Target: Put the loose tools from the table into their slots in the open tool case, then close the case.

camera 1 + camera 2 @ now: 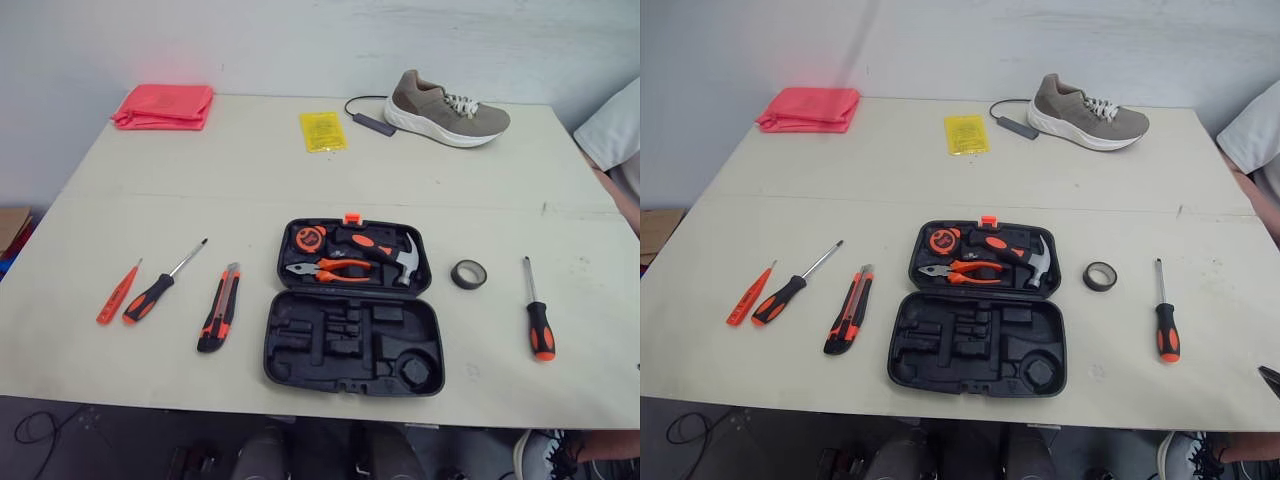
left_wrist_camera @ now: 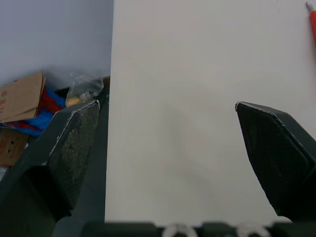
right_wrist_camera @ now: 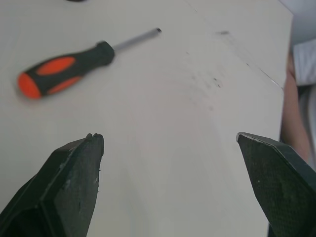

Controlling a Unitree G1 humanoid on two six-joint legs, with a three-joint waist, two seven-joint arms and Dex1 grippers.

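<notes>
The black tool case lies open at the table's front middle. Its far half holds a tape measure, pliers and a hammer; the near half's slots are bare. Left of it lie a thin red screwdriver, a black-orange screwdriver and a utility knife. To its right are a black tape roll and another screwdriver. My left gripper is open over the table's left edge. My right gripper is open above bare table, a short way from that screwdriver.
At the back stand a folded pink cloth, a yellow packet, a cable and a brown shoe. A person's sleeve and arm reach the right edge. Cardboard and bags lie on the floor at left.
</notes>
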